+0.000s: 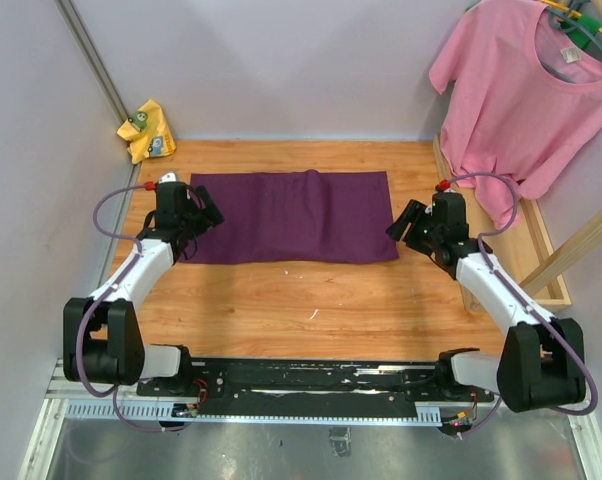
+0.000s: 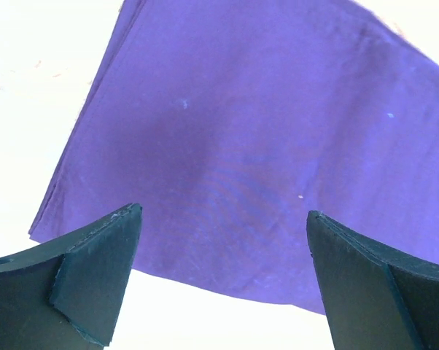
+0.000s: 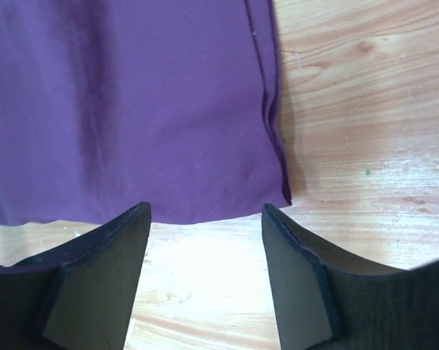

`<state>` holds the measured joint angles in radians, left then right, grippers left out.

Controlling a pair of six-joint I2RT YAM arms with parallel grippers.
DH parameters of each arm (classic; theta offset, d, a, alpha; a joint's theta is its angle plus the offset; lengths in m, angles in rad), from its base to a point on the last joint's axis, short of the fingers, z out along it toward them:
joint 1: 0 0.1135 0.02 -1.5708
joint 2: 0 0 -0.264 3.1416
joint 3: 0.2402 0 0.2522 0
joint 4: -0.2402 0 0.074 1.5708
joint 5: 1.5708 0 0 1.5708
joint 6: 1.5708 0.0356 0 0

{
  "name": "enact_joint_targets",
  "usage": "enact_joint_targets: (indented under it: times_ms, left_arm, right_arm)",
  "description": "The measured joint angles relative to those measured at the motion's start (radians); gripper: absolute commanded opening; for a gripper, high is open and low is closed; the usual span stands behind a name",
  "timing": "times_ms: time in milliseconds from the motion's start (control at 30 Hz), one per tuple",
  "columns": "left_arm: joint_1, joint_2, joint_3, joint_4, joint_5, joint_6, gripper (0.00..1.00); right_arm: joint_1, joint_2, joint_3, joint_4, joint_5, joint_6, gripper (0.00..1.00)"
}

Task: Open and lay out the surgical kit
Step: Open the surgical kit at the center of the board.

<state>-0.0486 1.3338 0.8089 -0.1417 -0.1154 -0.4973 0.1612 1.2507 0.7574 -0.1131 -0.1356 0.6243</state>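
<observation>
Kit location: the surgical kit (image 1: pixel 291 215) is lying flat on the wooden table (image 1: pixel 281 310) as a dark purple cloth rectangle, at 12 o'clock from the midpoint between the arm bases.
Contents: no tray, instruments or gauze are showing; the cloth is covering whatever is inside.
Likely handling: the wrap is looking soft, light and limp, so it will probably sag and drag rather than lift as one piece. Any steel inside would be adding weight and could slide out if the cloth is tipped.
Where to grip: layered hems are showing along both short ends. I judge the top layer at a near corner to be the best place to pinch and peel back.
Left gripper (image 2: pixel 223 219): it is hovering at the cloth's 9 o'clock end, jaws spread wide, holding nothing and touching nothing that I can see.
Right gripper (image 3: pixel 205 211): it is sitting at the cloth's 3 o'clock end, jaws parted less widely and empty. The cloth's near corner is lying at 3 o'clock from the gap in the wrist view.
Stage: I judge the unfolding to be not yet done.
</observation>
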Motion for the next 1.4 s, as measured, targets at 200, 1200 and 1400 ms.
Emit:
enact_joint_targets:
  times_ms: [200,1200,1400]
  left_arm:
    - [-0.028,-0.042,0.035,-0.04,0.039,0.0,0.99]
    - [-0.025,0.414,0.496,-0.057,0.357,-0.212,0.99]
    - [-0.025,0.544,0.517,0.046,0.381,-0.313,0.9]
  right_arm:
    - [0.0,-0.084,0.0,-0.033,-0.088,-0.024,0.85]
    - [0.0,0.307,0.452,-0.117,-0.335,-0.072,0.97]
    - [0.0,0.441,0.464,-0.087,-0.383,-0.083,0.94]
